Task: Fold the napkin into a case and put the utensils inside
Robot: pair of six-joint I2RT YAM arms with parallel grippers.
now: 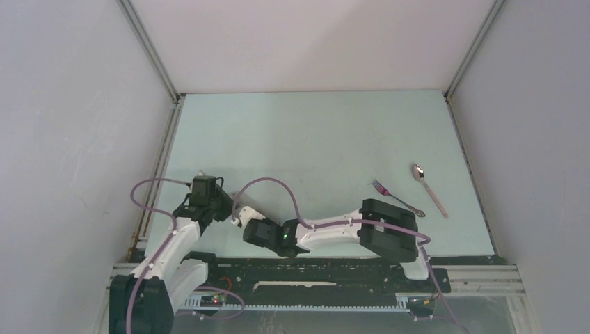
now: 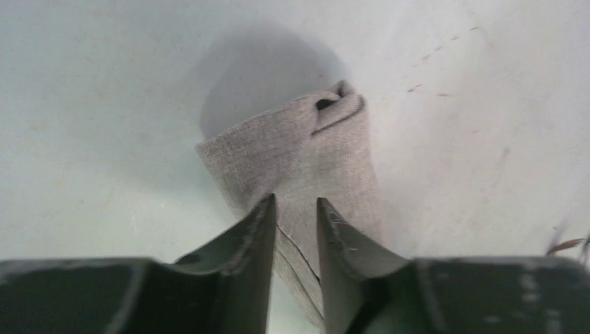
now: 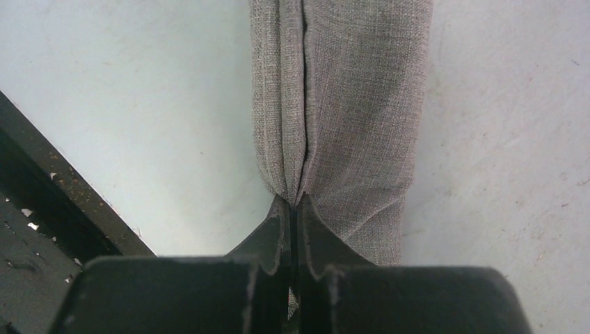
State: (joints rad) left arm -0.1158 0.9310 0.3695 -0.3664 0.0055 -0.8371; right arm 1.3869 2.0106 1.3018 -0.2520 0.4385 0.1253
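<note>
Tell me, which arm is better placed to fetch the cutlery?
Right, probably: fork and spoon lie on its side, far from the left hand. The right hand must first release the napkin it pinches.

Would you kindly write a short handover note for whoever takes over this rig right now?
Left end effector: jaws slightly apart above the folded napkin, grip unclear.
Right end effector: shut on one end of the napkin.
Fork and spoon lie on the table to the right, apart from the cloth.
Done: napkin folded into a narrow strip.
To do: finish folding, slip fork and spoon inside.
</note>
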